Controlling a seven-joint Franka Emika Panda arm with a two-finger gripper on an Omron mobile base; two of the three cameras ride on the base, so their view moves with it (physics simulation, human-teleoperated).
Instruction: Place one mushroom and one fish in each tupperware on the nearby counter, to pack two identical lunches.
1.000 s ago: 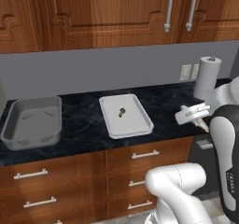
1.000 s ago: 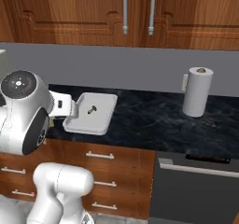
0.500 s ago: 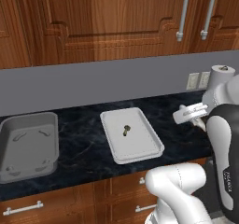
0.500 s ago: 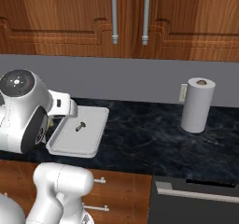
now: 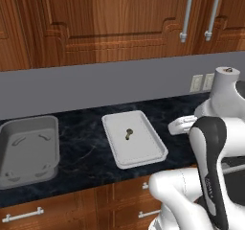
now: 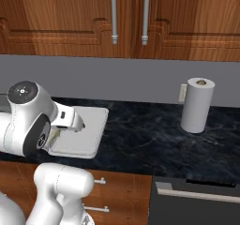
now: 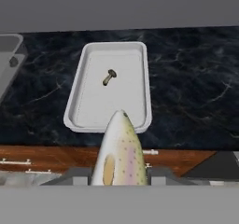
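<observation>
Black counter (image 5: 86,152): white tray (image 5: 143,150) holds one mushroom (image 5: 128,134), no fish; gripper (image 7: 120,174) short of it, jaws clamped on pale fish (image 7: 119,150); grey tub's (image 5: 28,150) contents unclear.

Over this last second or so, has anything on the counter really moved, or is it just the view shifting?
Mostly the view: the robot's base rolled closer, so the counter and white tray loom larger. The mushroom stays in the tray, the grey tub beside it, the paper towel roll further along. The jaws stay shut on the pale fish, aimed toward the tray.
</observation>
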